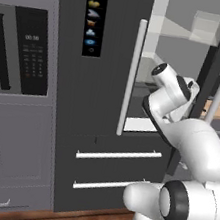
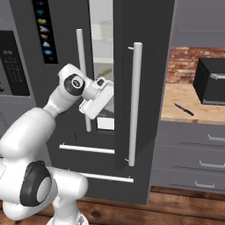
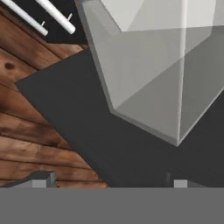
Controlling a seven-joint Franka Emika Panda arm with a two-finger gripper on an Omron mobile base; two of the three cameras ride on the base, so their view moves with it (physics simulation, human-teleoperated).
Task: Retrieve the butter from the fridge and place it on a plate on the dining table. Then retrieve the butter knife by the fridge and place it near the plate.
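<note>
I'm reaching my spread, empty pincer [image 3: 109, 183] to the gap of the ajar fridge [image 2: 145, 66] door for the butter [image 2: 103, 71], and next I need to find it.

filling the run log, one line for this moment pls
fridge: door ajar | gripper: jaws open, empty, at door gap | butter knife: on counter

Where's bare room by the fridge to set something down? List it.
Free: the wood counter right of the fridge, either side of the butter knife, in front of the black appliance. Crowded: the narrow fridge opening, where the arm is.
</note>
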